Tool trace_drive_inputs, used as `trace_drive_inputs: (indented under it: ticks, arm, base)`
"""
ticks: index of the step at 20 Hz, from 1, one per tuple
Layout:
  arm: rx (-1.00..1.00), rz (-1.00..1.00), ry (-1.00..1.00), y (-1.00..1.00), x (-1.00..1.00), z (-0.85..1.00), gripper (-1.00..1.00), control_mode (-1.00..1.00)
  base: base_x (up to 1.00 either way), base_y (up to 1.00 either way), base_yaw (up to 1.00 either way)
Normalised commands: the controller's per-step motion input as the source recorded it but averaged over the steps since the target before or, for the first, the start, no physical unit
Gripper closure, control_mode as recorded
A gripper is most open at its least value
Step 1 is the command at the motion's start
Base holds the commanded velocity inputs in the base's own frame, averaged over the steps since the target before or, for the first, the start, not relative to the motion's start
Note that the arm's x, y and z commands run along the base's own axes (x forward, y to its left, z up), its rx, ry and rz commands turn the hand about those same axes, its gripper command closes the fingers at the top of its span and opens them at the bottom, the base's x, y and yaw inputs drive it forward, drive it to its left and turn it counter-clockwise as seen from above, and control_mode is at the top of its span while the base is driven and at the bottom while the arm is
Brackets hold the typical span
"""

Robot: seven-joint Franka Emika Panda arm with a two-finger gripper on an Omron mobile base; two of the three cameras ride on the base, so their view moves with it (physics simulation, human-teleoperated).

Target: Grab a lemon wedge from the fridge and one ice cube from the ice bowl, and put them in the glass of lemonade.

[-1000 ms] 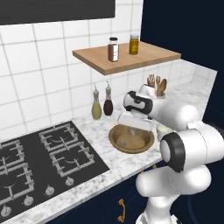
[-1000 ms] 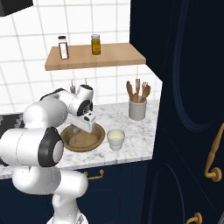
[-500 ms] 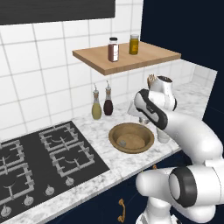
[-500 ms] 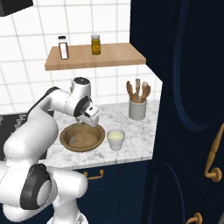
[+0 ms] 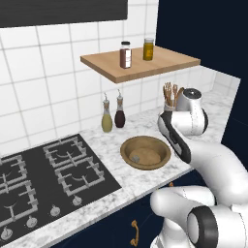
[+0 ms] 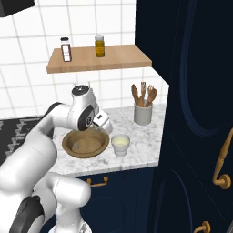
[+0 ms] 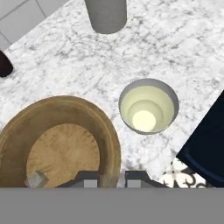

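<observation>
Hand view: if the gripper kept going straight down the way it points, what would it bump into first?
Probably the right-hand rim of the ice bowl. The gripper points down at the counter, its fingers just over that rim, though its height above is unclear. The glass of lemonade sits off to the side.

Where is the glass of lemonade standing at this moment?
The glass of lemonade stands on the marble counter, just right of the ice bowl in the right base view, in front of the white utensil holder.
</observation>
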Motion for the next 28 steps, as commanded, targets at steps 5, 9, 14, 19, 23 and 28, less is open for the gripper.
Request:
trace_drive_inputs:
  ticks: [5, 9, 14, 19, 23, 28]
  arm:
    - [0.03, -0.08, 0.08, -0.83, 0.03, 0.00, 1.00, -1.00]
    - [0.03, -0.01, 0.17, -0.36, 0.18, -0.09, 1.00, -1.00]
    - [0.00, 0.00, 0.01, -0.02, 0.29, -0.08, 1.00, -1.00]
    - [0.00, 0.00, 0.00, -0.02, 0.22, -0.04, 1.00, -1.00]
    - [0.00, 0.00, -0.01, 0.00, 0.03, -0.14, 1.00, -1.00]
    - [0.00, 0.00, -0.01, 0.00, 0.00, -0.12, 1.00, -1.00]
  base:
    - [0.00, 0.00, 0.00]
    - [0.00, 0.00, 0.00]
    - [0.00, 0.00, 0.00]
    - [0.00, 0.00, 0.00]
    - [0.00, 0.00, 0.00]
    - [0.00, 0.00, 0.00]
